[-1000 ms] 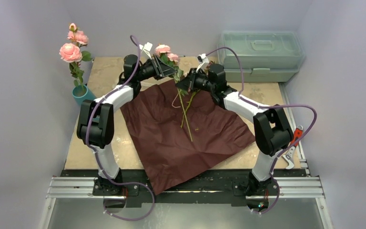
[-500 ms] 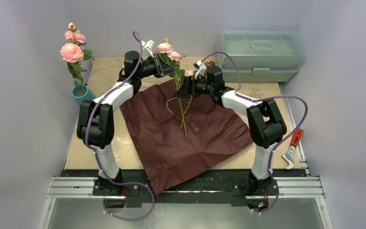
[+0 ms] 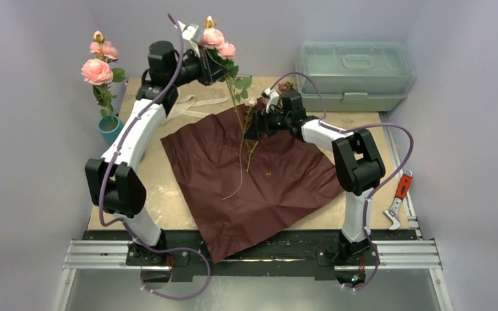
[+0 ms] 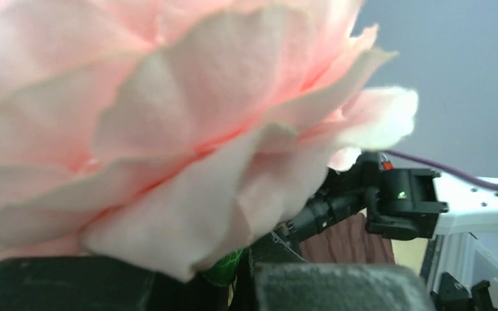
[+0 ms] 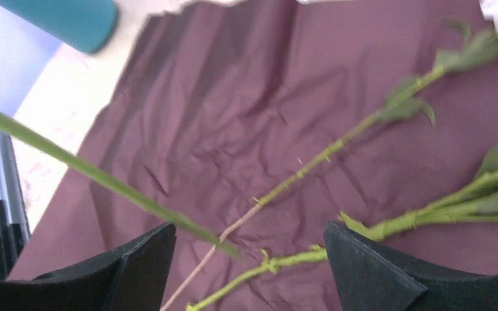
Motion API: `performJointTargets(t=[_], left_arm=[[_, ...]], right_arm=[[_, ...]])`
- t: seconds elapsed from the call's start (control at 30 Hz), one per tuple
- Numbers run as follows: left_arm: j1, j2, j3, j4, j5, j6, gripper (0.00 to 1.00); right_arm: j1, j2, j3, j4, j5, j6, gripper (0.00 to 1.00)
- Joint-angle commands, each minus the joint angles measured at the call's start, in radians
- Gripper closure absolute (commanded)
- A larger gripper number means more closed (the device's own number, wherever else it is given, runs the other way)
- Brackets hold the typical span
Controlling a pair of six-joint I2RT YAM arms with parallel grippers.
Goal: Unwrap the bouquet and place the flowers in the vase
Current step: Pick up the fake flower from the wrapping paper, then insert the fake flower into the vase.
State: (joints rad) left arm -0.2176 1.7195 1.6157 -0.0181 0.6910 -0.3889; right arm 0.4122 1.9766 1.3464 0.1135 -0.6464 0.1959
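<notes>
My left gripper (image 3: 209,65) is raised high at the back and shut on the flowers (image 3: 214,40), a pink rose bunch. Its long stem (image 3: 240,149) hangs down to the paper. In the left wrist view a pink bloom (image 4: 168,116) fills the frame above the dark fingers (image 4: 337,288). The bouquet's maroon paper (image 3: 279,188) lies spread flat. My right gripper (image 3: 254,127) hovers open just above it, with more green stems (image 5: 389,227) lying between and under its fingers (image 5: 369,265). The teal vase (image 3: 110,127) stands at the left edge and holds pink roses (image 3: 97,70).
A pale green toolbox (image 3: 353,74) stands at the back right. A cream ribbon (image 3: 191,103) lies behind the paper. A red-handled tool (image 3: 399,194) rests by the right edge. Walls close in on both sides.
My left arm has lifted the rose bunch up and leftward, and its stem now dangles. My right gripper has opened, let go of the stems and moved down.
</notes>
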Motion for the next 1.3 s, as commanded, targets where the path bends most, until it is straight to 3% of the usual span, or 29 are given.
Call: performJointTargets(t=[0.0,0.23,0.43,0.7,1.0,1.27], left_arm=[[0.054,-0.116,0.134,-0.083,-0.014,0.104,1.00],[0.233,-0.120,0.314,-0.086,0.076,-0.023,1.00],[0.334,-0.178,0.472,-0.211,0.111,0.068,1.00],[0.368,-0.408,0.501,-0.509,-0.218,0.455,1.00],[0.566,-0.616,0.342,-0.550,-0.407,0.448,1.00],[0.611,-0.611,0.301,-0.507,-0.666,0.424,1.00]], right_arm=[[-0.028,0.034,-0.005,-0.110,0.003,-0.110,0.12],[-0.034,-0.022,-0.028,-0.117,-0.085,-0.123,0.08],[-0.034,-0.066,-0.023,-0.129,-0.105,-0.150,0.06],[-0.034,-0.118,-0.033,-0.149,-0.106,-0.181,0.05],[-0.034,-0.131,-0.060,-0.160,-0.117,-0.190,0.03],[-0.034,-0.171,-0.109,-0.118,-0.125,-0.164,0.02]])
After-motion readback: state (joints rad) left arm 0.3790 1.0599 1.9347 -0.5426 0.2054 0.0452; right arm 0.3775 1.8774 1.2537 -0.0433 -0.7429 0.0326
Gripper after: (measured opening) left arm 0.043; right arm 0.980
